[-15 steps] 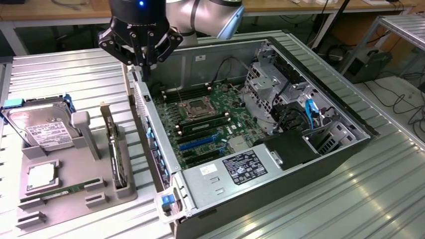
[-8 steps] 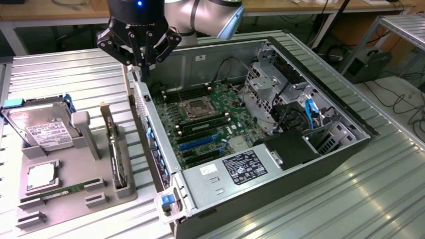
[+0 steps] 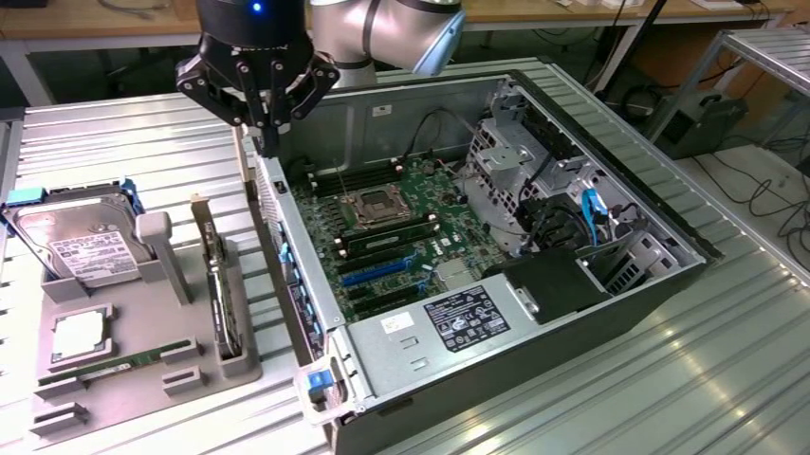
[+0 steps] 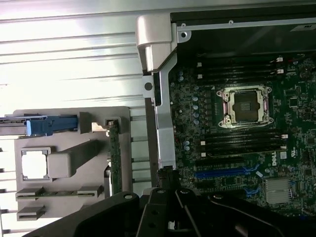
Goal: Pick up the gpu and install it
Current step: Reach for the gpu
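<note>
Exterior view: slim gpu (image 3: 224, 303) (edgewise)

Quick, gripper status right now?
Gripper: open or closed cannot be told; the slim black gpu card stands in the grey tray, not in its grasp.

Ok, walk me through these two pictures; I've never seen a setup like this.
The grey jointed robot arm ends in a black gripper, its hand. One picture comes from a camera off the arm; the other from its wrist. On the ribbed metal table lies an open black computer case with a green motherboard. Beside it a grey plastic holder carries a silver hard drive, a narrow green RAM stick and the slim black gpu card, standing on edge. The gripper hangs over the case's edge; the card is not picked up yet.
</note>
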{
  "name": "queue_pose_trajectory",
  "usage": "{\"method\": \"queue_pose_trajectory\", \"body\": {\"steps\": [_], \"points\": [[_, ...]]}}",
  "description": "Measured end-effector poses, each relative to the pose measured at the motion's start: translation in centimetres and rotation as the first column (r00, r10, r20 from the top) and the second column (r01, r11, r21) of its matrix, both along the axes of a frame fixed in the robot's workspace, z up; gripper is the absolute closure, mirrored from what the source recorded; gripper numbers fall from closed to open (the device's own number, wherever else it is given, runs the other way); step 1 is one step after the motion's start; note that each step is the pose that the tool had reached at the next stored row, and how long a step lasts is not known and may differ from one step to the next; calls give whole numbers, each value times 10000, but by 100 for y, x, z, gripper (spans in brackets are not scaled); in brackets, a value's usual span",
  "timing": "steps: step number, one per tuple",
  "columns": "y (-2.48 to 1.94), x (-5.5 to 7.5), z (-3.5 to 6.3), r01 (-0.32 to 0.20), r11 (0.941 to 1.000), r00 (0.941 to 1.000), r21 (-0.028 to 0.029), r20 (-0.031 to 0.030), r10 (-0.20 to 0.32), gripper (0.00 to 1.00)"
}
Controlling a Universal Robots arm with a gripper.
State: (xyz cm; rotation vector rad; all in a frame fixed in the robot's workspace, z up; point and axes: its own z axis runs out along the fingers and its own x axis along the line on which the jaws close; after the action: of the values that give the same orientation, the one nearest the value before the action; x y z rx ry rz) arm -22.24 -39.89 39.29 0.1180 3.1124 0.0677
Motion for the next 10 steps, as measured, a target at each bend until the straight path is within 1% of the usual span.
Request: {"method": "queue_pose_trajectory", "body": {"steps": [10], "points": [[0,-26,0,-1,10000,10000,0,0,1,89]]}}
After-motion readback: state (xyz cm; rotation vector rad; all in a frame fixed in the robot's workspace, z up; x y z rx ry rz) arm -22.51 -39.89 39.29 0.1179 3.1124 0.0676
